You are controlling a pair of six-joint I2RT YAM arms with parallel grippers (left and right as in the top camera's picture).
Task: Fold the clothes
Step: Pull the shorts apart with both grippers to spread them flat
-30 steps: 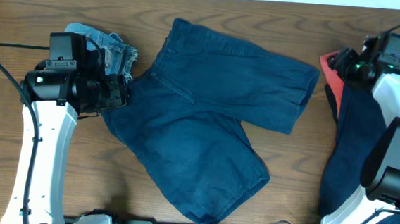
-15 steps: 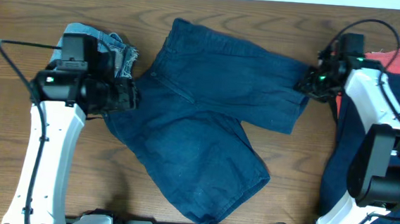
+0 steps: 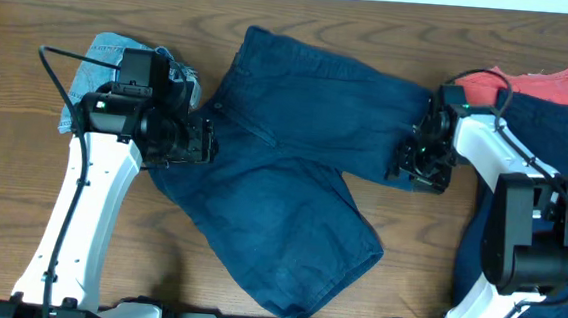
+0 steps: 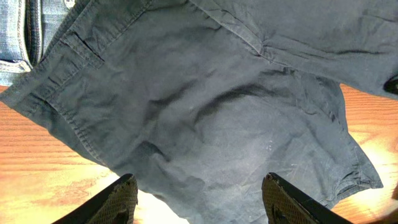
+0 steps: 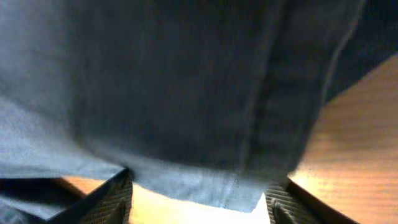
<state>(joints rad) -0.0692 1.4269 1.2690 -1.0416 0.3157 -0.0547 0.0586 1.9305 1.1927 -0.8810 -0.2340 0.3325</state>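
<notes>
Your navy shorts (image 3: 293, 170) are spread flat mid-table (image 3: 20, 211), waistband to the left. One leg runs straight out to the right, the other angles down toward the arm bases. So that upper leg's long axis goes left-right, and you've got an arm at each end: left gripper (image 3: 197, 141) over the waistband corner, right gripper (image 3: 416, 166) at the leg hem. Both have fingers spread, nothing pinched. In the right wrist view the hem sits just ahead of the fingers (image 5: 115, 196), though it's blurry. My guess is the right one is best placed for that hem.
</notes>
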